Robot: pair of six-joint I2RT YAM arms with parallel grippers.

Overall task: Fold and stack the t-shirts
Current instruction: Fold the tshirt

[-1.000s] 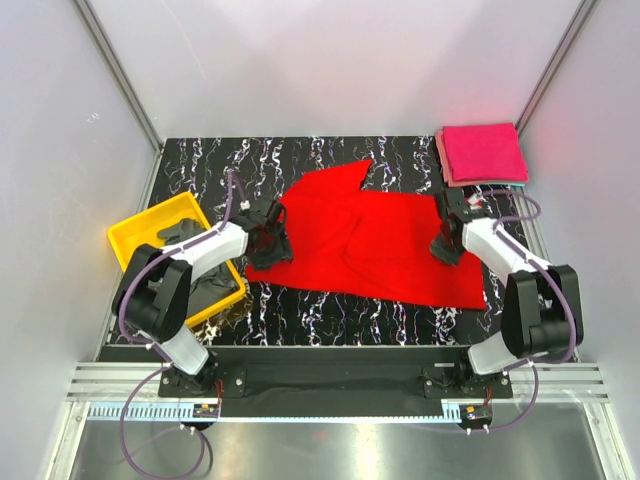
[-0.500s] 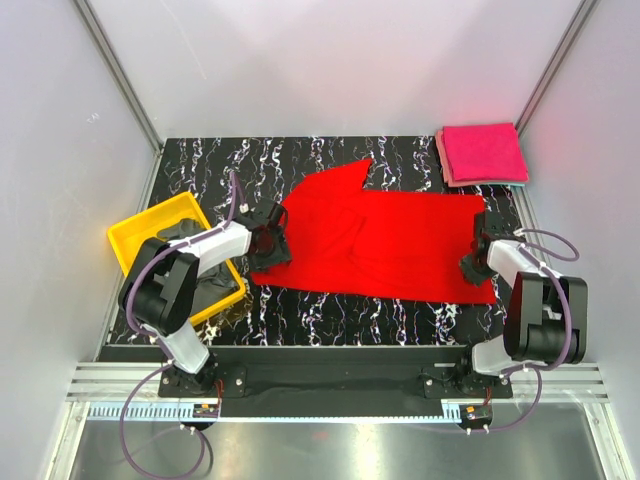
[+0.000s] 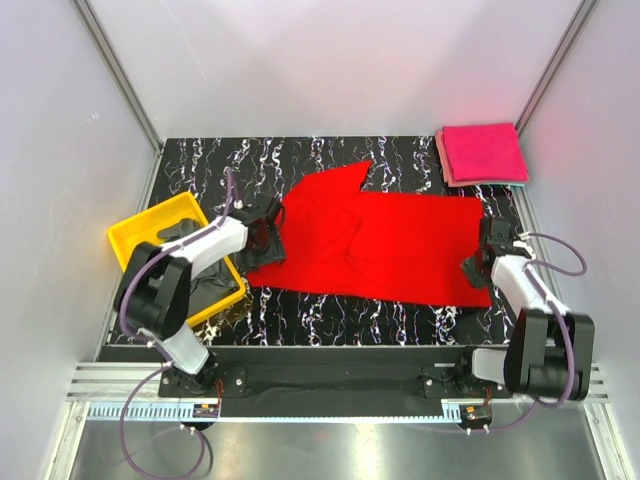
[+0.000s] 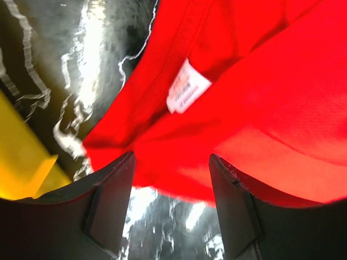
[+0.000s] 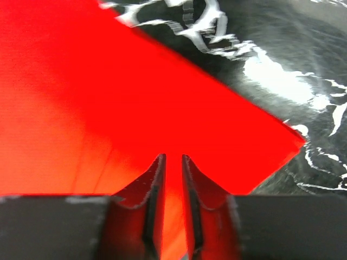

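While right jaws open slightly over the red t-shirt [image 3: 400, 245], left jaws parted beside its white label [image 4: 187, 86]

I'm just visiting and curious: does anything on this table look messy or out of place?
Yes. The red t-shirt lies crooked and wrinkled, one sleeve poking toward the back, unlike the neat pink stack in the far right corner. The yellow tray sits skewed, with a dark cloth crumpled inside.
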